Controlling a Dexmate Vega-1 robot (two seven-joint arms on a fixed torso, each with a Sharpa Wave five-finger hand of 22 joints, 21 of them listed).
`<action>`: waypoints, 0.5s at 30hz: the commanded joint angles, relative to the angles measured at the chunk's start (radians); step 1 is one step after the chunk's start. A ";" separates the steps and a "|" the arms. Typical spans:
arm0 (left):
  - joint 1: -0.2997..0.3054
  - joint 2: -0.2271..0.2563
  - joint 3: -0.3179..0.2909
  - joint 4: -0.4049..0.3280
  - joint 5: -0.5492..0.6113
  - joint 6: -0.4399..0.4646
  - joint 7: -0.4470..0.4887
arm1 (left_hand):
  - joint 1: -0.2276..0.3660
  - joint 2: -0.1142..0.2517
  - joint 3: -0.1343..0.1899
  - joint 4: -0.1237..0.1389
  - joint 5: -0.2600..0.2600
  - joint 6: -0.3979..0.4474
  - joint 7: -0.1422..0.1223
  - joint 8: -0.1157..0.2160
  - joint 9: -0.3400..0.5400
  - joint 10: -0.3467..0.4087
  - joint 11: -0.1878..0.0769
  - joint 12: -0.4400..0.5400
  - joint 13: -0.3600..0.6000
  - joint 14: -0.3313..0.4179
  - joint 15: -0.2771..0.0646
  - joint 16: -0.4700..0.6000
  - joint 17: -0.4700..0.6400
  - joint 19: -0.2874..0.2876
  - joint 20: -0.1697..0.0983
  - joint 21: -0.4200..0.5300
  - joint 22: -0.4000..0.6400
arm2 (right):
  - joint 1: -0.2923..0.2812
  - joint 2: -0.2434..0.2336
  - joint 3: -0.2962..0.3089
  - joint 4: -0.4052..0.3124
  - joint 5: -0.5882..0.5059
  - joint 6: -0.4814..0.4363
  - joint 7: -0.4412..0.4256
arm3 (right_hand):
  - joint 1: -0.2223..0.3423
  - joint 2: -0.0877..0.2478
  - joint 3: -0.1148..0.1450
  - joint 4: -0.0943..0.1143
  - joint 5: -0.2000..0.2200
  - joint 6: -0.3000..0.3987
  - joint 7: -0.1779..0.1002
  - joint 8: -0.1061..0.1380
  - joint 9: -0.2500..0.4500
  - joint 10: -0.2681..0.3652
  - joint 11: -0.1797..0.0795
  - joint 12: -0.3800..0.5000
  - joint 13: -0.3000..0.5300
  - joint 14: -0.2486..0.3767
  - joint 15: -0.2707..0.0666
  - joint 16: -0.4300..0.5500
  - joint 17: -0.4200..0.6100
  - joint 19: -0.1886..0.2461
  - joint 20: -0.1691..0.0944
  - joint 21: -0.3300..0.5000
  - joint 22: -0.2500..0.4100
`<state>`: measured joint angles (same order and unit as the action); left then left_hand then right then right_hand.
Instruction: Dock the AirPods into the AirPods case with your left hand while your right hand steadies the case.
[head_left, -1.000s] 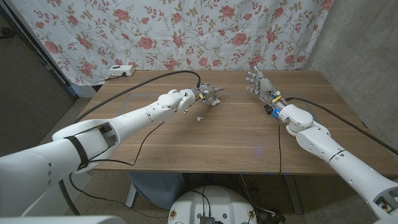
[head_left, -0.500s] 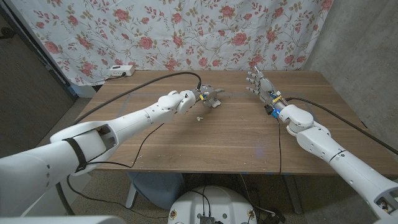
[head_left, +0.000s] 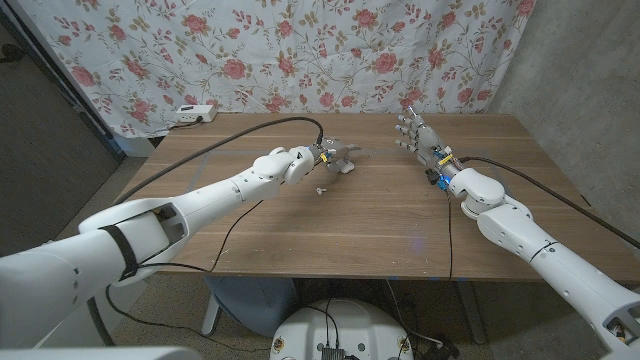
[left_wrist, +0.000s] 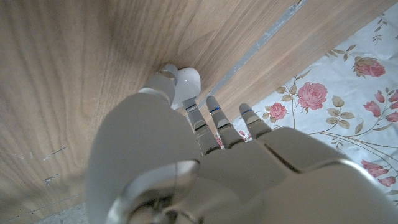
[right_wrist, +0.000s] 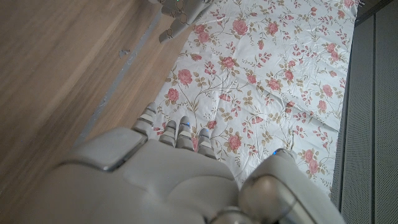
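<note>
My left hand (head_left: 336, 155) reaches over the far middle of the table, fingers nearly level. In the left wrist view a white rounded AirPods case (left_wrist: 188, 82) lies on the wood at the tips of that hand (left_wrist: 186, 155), right beside the thumb. I cannot tell whether the case is pinched or only touched. One small white AirPod (head_left: 321, 187) lies on the table just short of the left hand. My right hand (head_left: 417, 135) stands upright and open, well apart from the case, holding nothing.
A floral cloth (head_left: 300, 50) hangs behind the table's far edge. A white power strip (head_left: 192, 115) sits at the far left corner. Black cables (head_left: 240, 130) run across the table along both arms. Bare wood (head_left: 380, 220) spreads between the arms.
My left hand has edged slightly to the right near the case. The right hand and the AirPod have stayed in place.
</note>
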<state>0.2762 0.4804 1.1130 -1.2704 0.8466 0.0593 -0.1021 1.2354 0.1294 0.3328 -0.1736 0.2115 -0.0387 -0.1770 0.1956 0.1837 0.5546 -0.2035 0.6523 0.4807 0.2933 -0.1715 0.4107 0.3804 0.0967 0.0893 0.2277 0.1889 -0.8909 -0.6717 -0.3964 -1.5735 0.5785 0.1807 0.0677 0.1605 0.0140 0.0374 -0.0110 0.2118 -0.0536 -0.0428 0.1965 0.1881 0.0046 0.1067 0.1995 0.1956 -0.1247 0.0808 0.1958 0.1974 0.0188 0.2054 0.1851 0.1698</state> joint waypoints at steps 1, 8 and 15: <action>0.016 0.012 -0.023 -0.036 0.003 0.023 0.024 | 0.022 0.000 -0.007 0.002 0.005 -0.043 -0.001 -0.017 0.005 0.178 -0.023 0.144 0.217 0.041 -0.042 0.007 0.009 0.014 0.002 0.008 0.000 | -0.001 -0.001 0.002 0.001 0.002 0.003 0.002 | -0.001 0.008 -0.002 -0.002 -0.004 0.004 0.001 0.004 0.004 -0.003 0.000 0.004 0.002 -0.005 -0.001 0.008 0.003 -0.008 0.004 0.005 0.004; 0.031 0.021 -0.047 -0.068 0.003 0.050 0.043 | 0.025 -0.002 -0.009 0.003 0.005 -0.047 0.000 -0.017 0.005 0.184 -0.021 0.142 0.209 0.039 -0.043 0.006 0.010 0.013 -0.001 0.006 0.000 | 0.001 0.001 0.002 0.007 0.004 0.005 0.005 | -0.001 0.009 -0.002 -0.003 -0.004 0.003 0.000 0.004 0.004 -0.003 0.000 0.004 0.002 -0.005 -0.002 0.008 0.003 -0.008 0.004 0.005 0.004; 0.051 0.036 -0.073 -0.108 -0.007 0.069 0.057 | 0.027 -0.003 -0.012 0.004 0.006 -0.045 0.001 -0.014 0.005 0.189 -0.020 0.140 0.201 0.038 -0.044 0.006 0.011 0.014 -0.004 0.006 -0.001 | -0.001 0.001 0.003 0.009 0.006 0.007 0.007 | -0.001 0.009 -0.002 -0.003 -0.004 0.002 0.000 0.003 0.004 -0.003 0.000 0.004 0.002 -0.005 -0.002 0.008 0.003 -0.008 0.004 0.005 0.004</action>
<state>0.3021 0.4986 1.0782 -1.3228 0.8469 0.0953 -0.0729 1.2528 0.1205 0.3207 -0.1724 0.2118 -0.0806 -0.1767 0.1843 0.1837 0.6368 -0.1324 0.7328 0.5015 0.2937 -0.1713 0.4144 0.3877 0.1056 0.0911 0.2277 0.1858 -0.8915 -0.6718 -0.3945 -1.5702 0.5816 0.1851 0.0714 0.1605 0.0140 0.0374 -0.0110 0.2118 -0.0536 -0.0428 0.1965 0.1881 0.0046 0.1067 0.1996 0.1956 -0.1247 0.0807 0.2006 0.1974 0.0189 0.2054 0.1851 0.1698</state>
